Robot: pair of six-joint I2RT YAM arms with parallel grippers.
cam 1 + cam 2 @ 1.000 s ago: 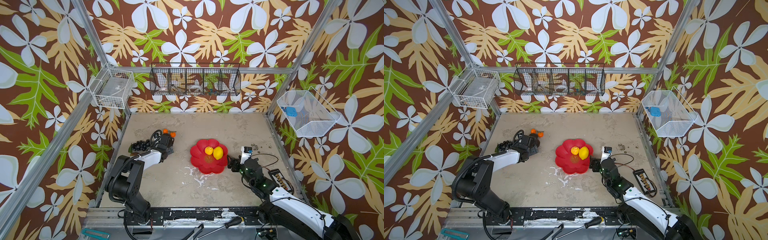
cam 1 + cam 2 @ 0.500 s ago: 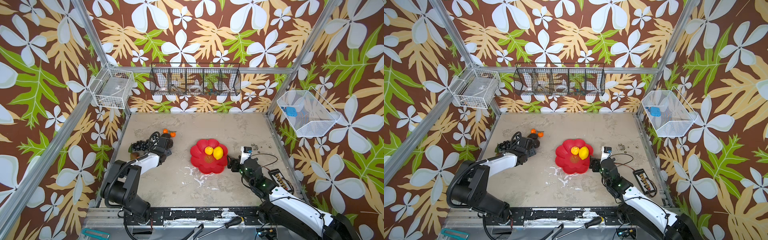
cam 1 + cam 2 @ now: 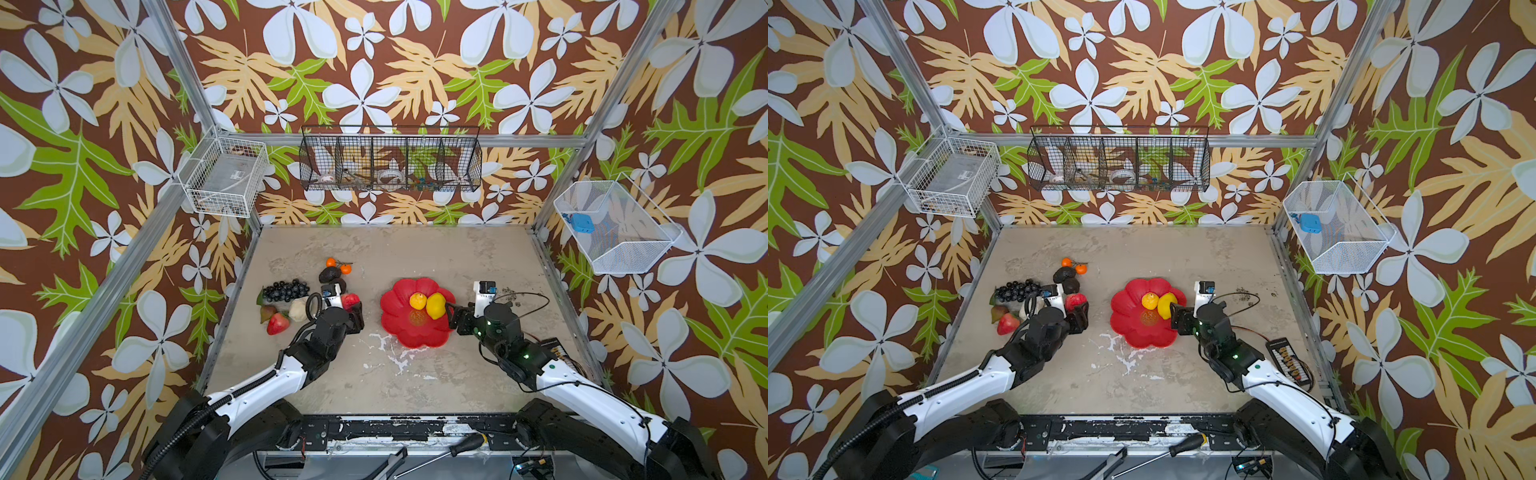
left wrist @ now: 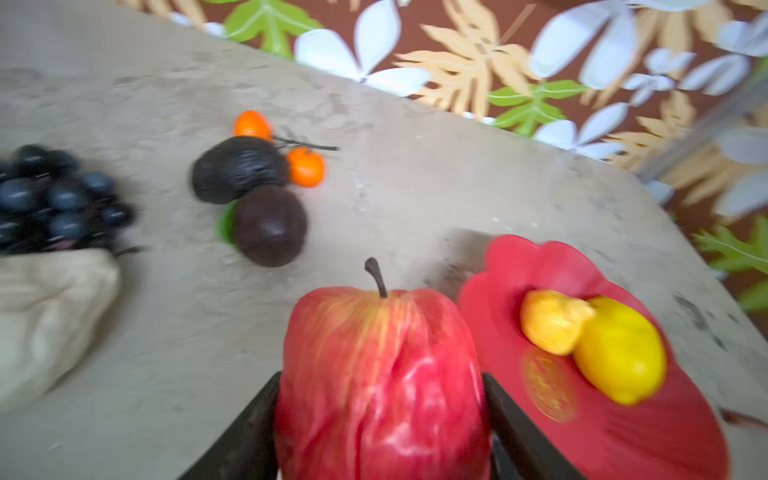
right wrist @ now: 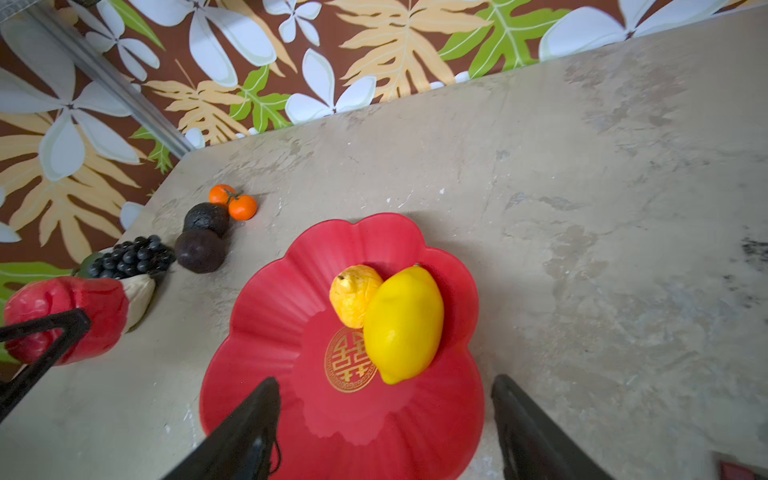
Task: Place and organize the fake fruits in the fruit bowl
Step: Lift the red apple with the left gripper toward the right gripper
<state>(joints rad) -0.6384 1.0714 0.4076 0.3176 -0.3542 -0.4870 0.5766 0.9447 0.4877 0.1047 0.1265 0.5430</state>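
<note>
Red apple: the red apple [image 4: 374, 332] sits stem-up between the jaws of the left end effector [image 4: 381, 386]. It is just beside the bowl's left rim and not yet over it. It is clear of the desk [image 3: 374, 374].
Left end effector: grasping the apple, with one black jaw pressed against each flank, low on the body.
Handling: probably light and hollow. The skin looks creased between the jaws, so it likely gives under a squeeze, and it is glossy enough to slip. A hold across the widest part, leaving the stem free, seems soundest.
Fruit bowl: the fruit bowl [image 5: 282, 291] lies mid-desk. It is shallow and holds a lemon [image 5: 403, 324] touching a smaller yellow fruit [image 5: 353, 295]. Its left petals are bare.
Right end effector: the right end effector [image 5: 384, 386] hovers at the bowl's right rim, jaws apart, grasping nothing.
Fruit left out: grape bunch [image 3: 284, 290], avocado [image 3: 329, 274], dark round fruit [image 4: 270, 226], two oranges [image 3: 331, 262], cream lumpy piece [image 3: 298, 309], strawberry [image 3: 277, 323] and pear [image 3: 266, 312], clustered at the desk's left side.
Views: both wrist views show the jaw contact and the creased skin, though the left one is blurred. In both top views the wrist hides much of the apple, but only they show the strawberry and pear. The right wrist view gives the bowl's contents sharply.
</note>
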